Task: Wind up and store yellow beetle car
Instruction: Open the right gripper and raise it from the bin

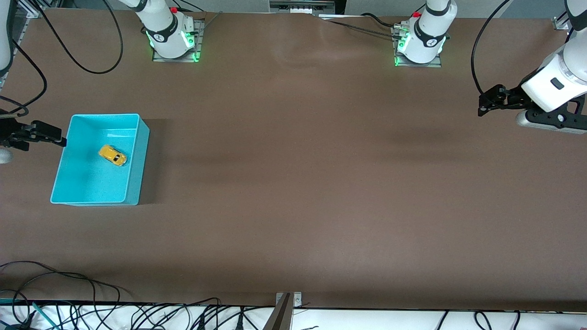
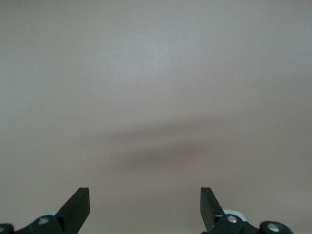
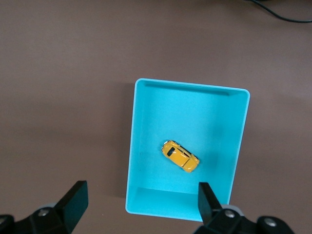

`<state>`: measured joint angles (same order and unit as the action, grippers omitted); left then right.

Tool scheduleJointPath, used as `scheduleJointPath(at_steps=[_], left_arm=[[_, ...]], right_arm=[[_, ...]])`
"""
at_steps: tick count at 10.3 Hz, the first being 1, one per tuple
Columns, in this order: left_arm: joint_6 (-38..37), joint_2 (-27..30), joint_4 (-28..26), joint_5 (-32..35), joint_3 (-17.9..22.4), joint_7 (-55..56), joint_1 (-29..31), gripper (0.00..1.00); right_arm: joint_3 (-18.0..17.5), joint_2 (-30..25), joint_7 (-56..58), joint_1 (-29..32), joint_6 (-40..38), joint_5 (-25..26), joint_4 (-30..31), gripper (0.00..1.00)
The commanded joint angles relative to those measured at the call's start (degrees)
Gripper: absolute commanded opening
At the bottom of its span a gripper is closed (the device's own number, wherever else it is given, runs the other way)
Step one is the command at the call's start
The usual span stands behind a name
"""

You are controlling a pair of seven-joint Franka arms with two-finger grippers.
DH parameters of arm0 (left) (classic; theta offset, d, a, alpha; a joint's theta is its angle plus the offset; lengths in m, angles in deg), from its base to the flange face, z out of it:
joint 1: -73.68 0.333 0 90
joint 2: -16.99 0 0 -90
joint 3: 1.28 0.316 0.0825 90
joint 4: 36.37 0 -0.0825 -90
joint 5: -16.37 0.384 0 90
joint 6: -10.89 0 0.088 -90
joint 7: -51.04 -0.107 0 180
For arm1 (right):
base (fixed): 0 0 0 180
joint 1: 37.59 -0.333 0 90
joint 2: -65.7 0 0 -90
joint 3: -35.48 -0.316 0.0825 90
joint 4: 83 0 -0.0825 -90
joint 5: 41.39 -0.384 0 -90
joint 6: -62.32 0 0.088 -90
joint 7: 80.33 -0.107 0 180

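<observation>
The yellow beetle car (image 1: 113, 155) (image 3: 180, 156) rests on its wheels on the floor of the turquoise bin (image 1: 87, 185) (image 3: 207, 119), roughly in its middle and turned at a slant. The bin stands toward the right arm's end of the table. My right gripper (image 1: 43, 134) (image 3: 141, 201) hangs open and empty up in the air, over the bin's edge at the table's end. My left gripper (image 1: 486, 103) (image 2: 145, 204) waits open and empty above bare table at the left arm's end.
Black cables (image 1: 69, 41) loop over the table near the right arm's base (image 1: 173, 39). More cables (image 1: 69, 284) lie along the table edge nearest the front camera, beside a metal bracket (image 1: 285, 308). Brown tabletop (image 1: 321, 174) stretches between bin and left arm.
</observation>
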<state>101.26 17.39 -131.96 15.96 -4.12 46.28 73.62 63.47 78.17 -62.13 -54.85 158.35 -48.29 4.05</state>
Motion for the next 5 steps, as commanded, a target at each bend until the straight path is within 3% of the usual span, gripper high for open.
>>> scheduleJointPath(at_steps=[1, 4, 5], left_arm=[[-1.07, -0.49, 1.63, 0.49, -0.15, 0.46, 0.23, 1.0], [-1.07, -0.49, 1.63, 0.49, -0.15, 0.46, 0.23, 1.0], [-1.07, -0.49, 1.63, 0.49, -0.15, 0.46, 0.23, 1.0]], right_arm=[[-0.04, -2.01, -3.33, -1.01, -0.32, 0.92, 0.14, 1.0], [-2.05, -4.29, -10.97, -1.54, -2.51, 2.41, 1.01, 1.0], [-3.54, -5.26, -13.17, -1.54, -2.52, 5.12, 1.45, 1.0]])
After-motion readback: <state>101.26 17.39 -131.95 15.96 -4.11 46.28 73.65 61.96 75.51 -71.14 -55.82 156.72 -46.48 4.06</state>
